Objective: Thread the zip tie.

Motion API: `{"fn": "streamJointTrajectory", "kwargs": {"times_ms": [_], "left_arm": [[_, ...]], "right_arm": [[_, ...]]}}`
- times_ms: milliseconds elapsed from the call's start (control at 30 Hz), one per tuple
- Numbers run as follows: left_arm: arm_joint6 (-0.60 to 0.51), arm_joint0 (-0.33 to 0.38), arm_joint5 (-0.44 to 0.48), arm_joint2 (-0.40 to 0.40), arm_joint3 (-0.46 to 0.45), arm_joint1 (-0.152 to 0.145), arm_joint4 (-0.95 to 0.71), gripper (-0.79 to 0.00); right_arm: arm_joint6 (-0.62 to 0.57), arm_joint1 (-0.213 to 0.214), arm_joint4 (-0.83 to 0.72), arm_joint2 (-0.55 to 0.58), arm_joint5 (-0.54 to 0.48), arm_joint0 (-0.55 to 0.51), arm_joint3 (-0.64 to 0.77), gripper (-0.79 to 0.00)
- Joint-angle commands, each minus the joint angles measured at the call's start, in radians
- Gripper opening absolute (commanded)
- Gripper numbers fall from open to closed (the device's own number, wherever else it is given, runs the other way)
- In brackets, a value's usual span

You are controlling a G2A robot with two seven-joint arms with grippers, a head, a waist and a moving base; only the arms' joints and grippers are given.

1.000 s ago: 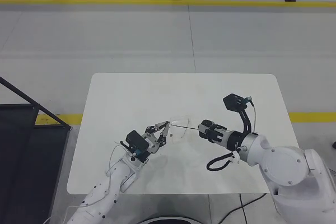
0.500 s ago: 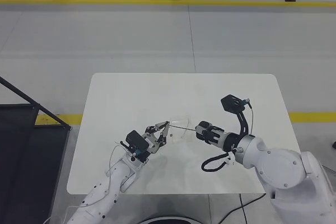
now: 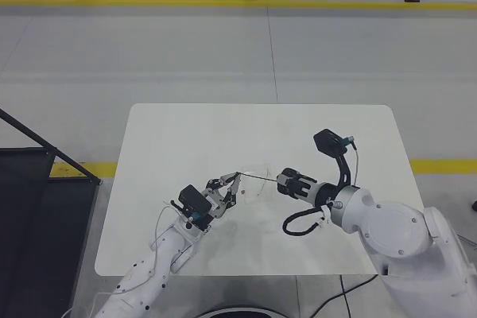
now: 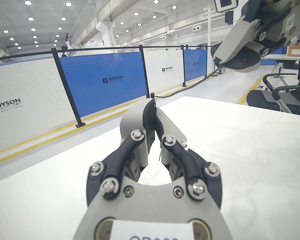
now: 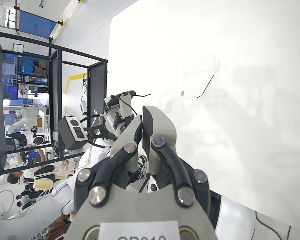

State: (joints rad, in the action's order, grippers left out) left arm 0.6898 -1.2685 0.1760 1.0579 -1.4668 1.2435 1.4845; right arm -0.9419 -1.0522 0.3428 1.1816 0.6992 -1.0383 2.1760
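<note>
Right pincer [image 3: 280,176] shifted closer, thin bowed black zip tie [image 3: 257,175]

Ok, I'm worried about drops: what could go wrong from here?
The zip tie spans the air between the left gripper and right gripper, jaws shut on its thin ends; either end might slip and drop to the table. It looks bowed, so pushing could buckle it.
</note>
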Motion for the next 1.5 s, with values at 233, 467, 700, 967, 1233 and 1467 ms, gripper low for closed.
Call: {"fn": "streamJointTrajectory", "kwargs": {"times_ms": [233,467,700,967,1233,1467], "left_arm": [[0.0,0.0,0.0,0.0,0.0,0.0,0.0,-0.785],[0.0,0.0,0.0,0.0,0.0,0.0,0.0,-0.785],[0.0,0.0,0.0,0.0,0.0,0.0,0.0,-0.785],[0.0,0.0,0.0,0.0,0.0,0.0,0.0,-0.785],[0.0,0.0,0.0,0.0,0.0,0.0,0.0,-0.785],[0.0,0.0,0.0,0.0,0.0,0.0,0.0,-0.785]], "right_arm": [[-0.002,0.001,-0.007,-0.002,0.003,0.008,-0.003,-0.785],[-0.004,0.002,-0.008,-0.008,0.013,0.019,-0.005,-0.785],[-0.01,0.002,-0.012,-0.014,0.022,0.03,-0.013,-0.785],[-0.012,0.002,-0.016,-0.024,0.03,0.05,-0.024,-0.785],[-0.009,0.002,-0.016,-0.039,0.029,0.06,-0.022,-0.785],[-0.006,0.002,-0.012,-0.054,0.018,0.062,-0.019,-0.785]]}}
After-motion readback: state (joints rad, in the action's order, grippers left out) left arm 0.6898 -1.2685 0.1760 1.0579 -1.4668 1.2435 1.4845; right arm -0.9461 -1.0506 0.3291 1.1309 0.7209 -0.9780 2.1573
